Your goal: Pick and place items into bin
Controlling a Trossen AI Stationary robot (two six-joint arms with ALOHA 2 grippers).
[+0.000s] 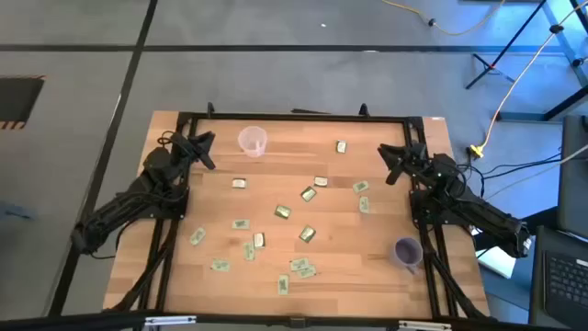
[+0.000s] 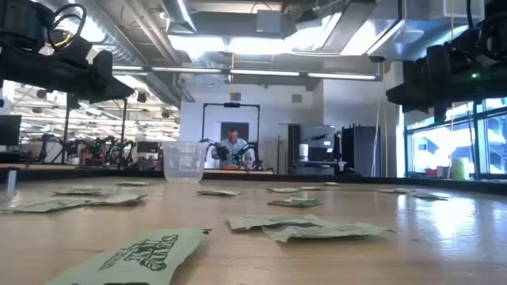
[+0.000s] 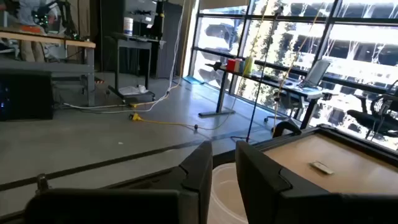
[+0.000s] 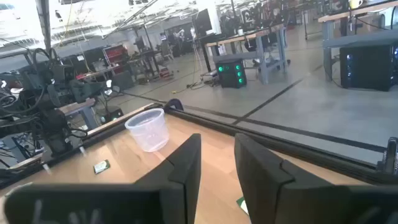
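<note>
Many small flat packets, pale green and white with some gold, lie flat and scattered over the wooden table, for instance in the middle and close to the low camera. The clear pinkish cup stands upright on its base at the far left-centre; it also shows in the low view and the right wrist view. My left gripper hovers open and empty just left of the cup, whose rim shows between its fingers. My right gripper hovers open and empty at the far right.
A purple translucent cup stands near the table's right edge, toward the front. A black frame runs round the table's rim. A person sits at a bench far behind the table. Bare wood lies along the far edge between the arms.
</note>
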